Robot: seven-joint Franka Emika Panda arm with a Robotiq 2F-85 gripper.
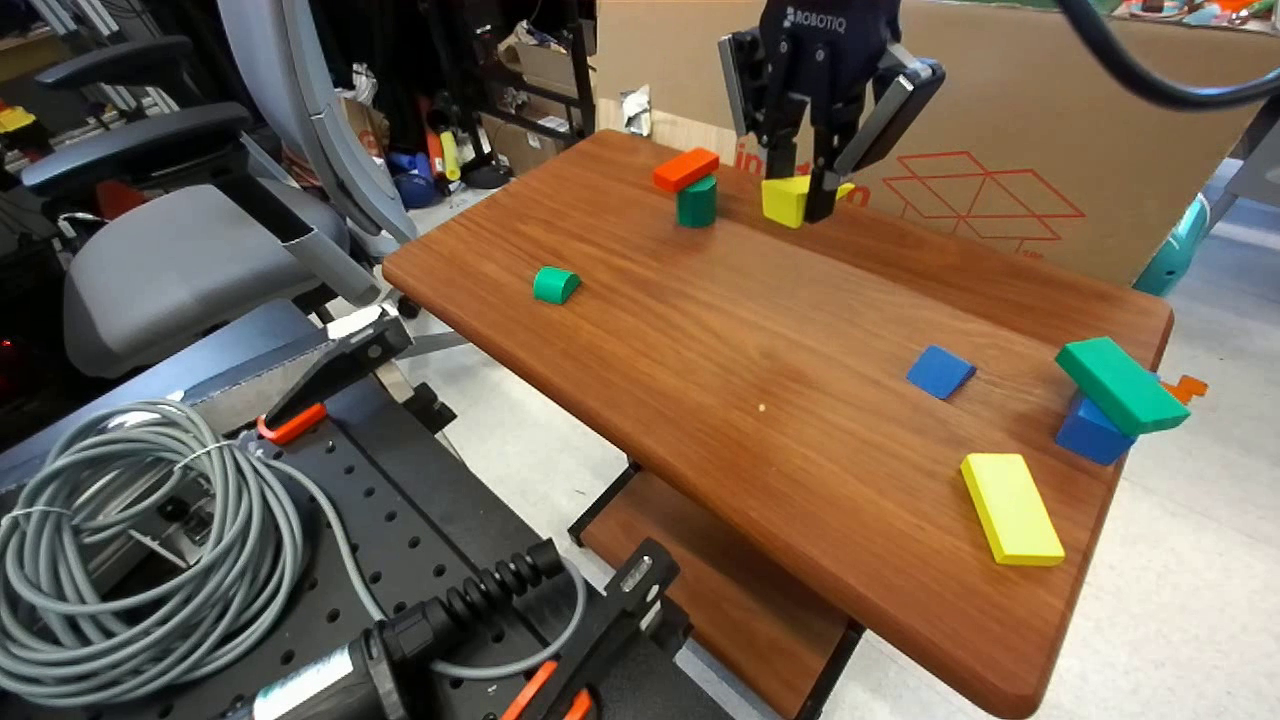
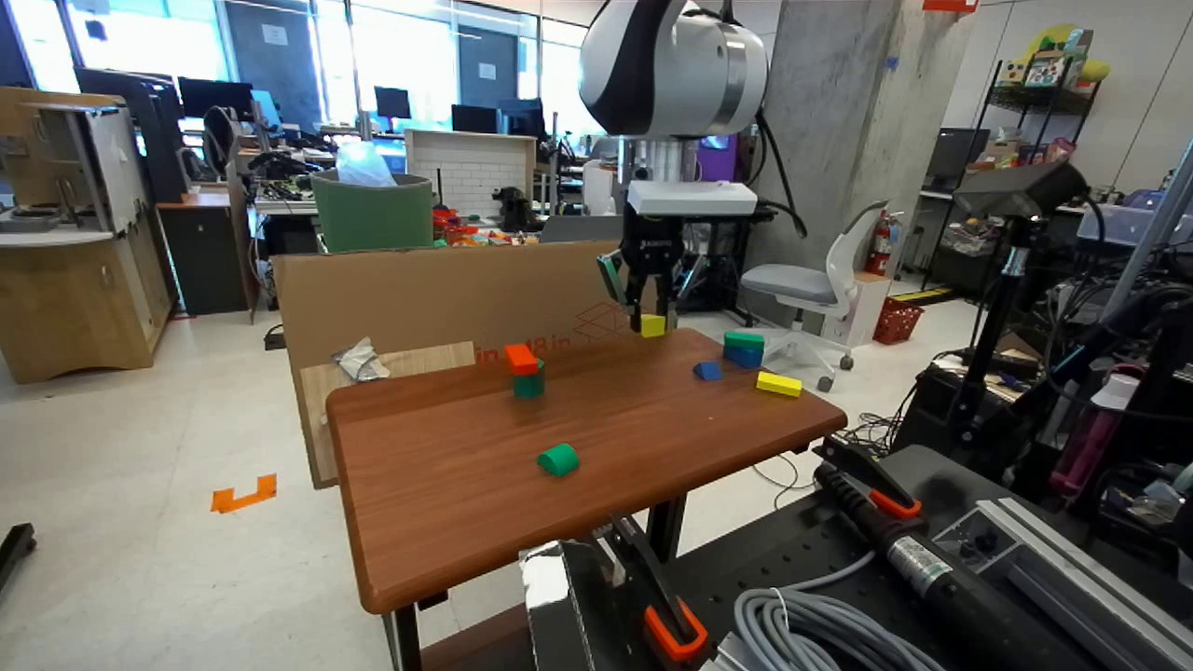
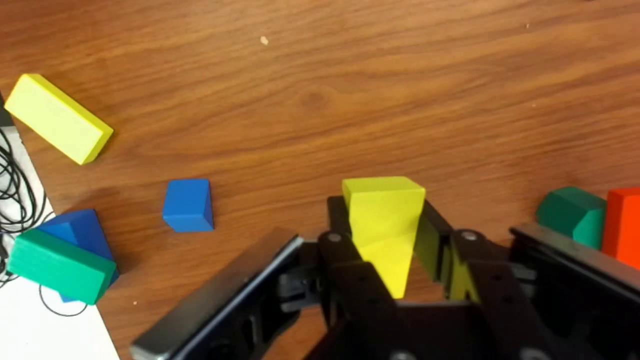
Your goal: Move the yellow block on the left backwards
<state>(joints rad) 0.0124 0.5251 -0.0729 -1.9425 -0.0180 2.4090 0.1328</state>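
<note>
Aloft, yellow block (image 3: 385, 220) tight in end effector (image 1: 800, 190), broad tabletop (image 1: 700, 340) toward one long edge (image 1: 700, 494)

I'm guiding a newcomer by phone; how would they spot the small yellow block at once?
Find the brown table, then the black pincer above it. Clamped there is the small yellow block. The longer yellow block lies on the table; only this one is held in the air.

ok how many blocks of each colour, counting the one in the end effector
Yellow: 2 (held yellow, long yellow)
Green: 3 (green slab, lone green, green under orange)
Blue: 2 (lone blue, blue under slab)
Orange: 1 (orange block)
Total: 8
</note>
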